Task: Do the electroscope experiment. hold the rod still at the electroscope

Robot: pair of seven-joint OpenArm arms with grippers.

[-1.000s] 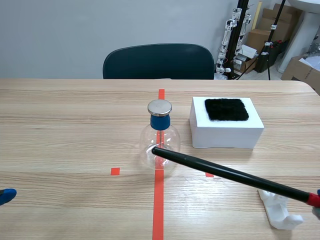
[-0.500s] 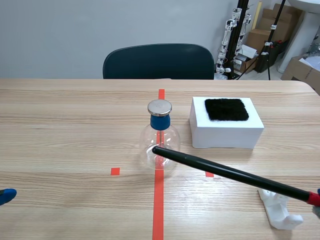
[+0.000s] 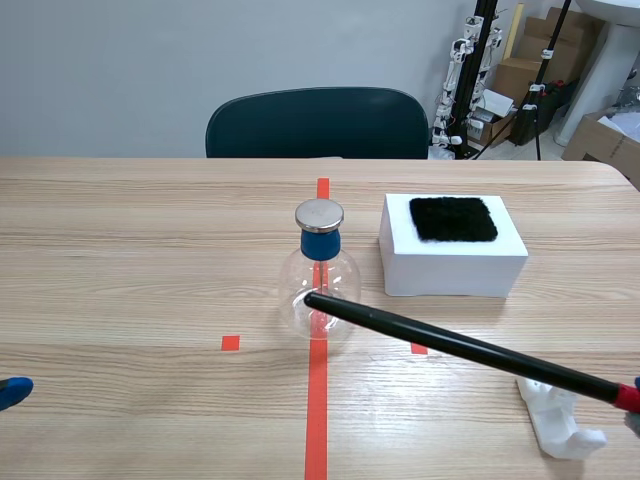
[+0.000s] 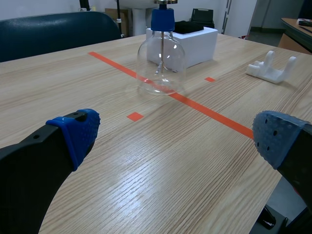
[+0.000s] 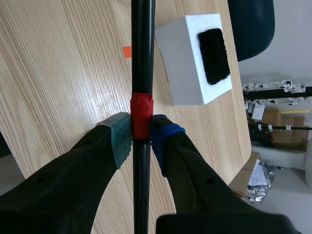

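Rod [image 3: 460, 345] tip at electroscope [image 3: 319, 288] flask, right gripper [image 5: 140, 139] fingers clamped on it, left gripper [image 4: 175, 134] fingers wide; only steady hold remains.

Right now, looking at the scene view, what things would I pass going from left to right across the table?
left gripper → electroscope → white box with a black pad on top → white stand. The rod spans several of these, so I leave it out.
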